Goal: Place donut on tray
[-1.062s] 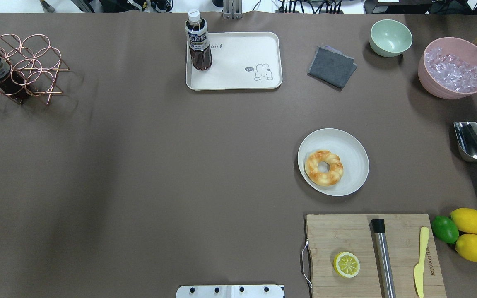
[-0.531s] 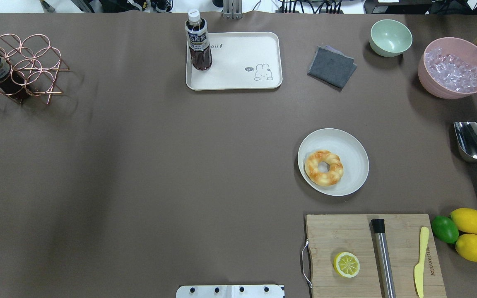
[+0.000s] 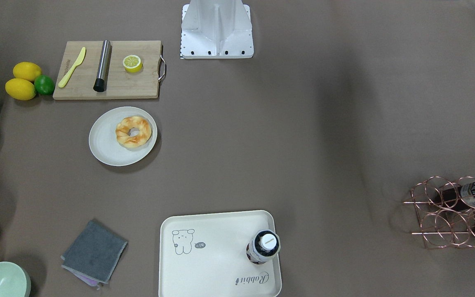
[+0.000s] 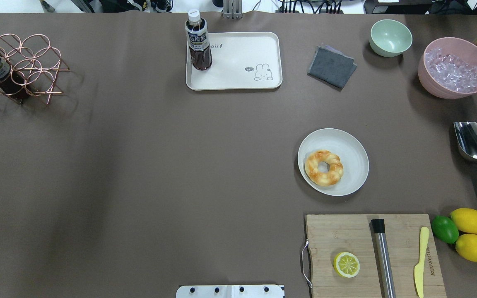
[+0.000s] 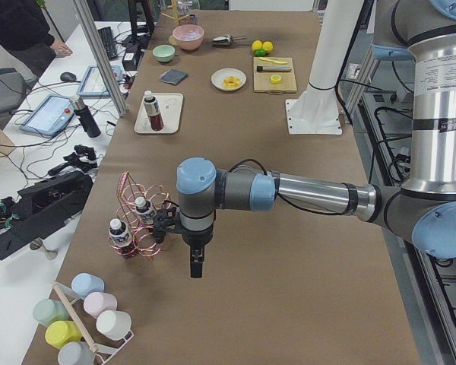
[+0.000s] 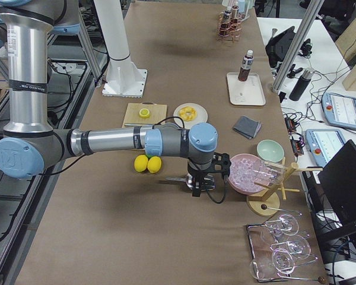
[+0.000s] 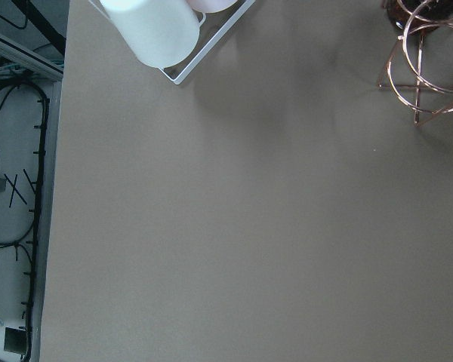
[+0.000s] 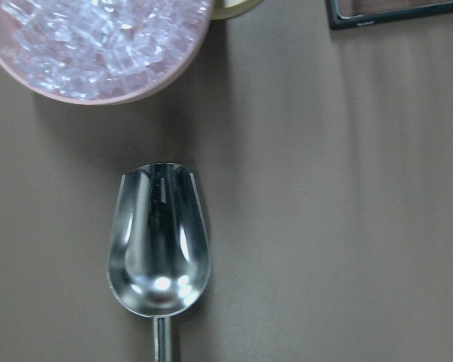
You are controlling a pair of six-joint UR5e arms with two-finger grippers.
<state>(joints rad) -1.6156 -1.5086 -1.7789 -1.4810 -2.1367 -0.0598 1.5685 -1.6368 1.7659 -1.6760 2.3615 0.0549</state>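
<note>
The golden twisted donut lies on the left part of a round white plate, right of the table's middle; it also shows in the front-facing view. The cream tray with the rabbit drawing sits at the far middle edge, with a dark drink bottle upright in its left corner. Neither gripper shows in the overhead or front-facing view. The left gripper hangs over the table's left part by the copper rack. The right gripper hangs over the metal scoop. I cannot tell whether either is open or shut.
A wooden board with a lemon half, a steel muddler and a yellow knife lies near the donut's plate. A grey cloth, green bowl, pink ice bowl and scoop stand right. A copper bottle rack stands far left.
</note>
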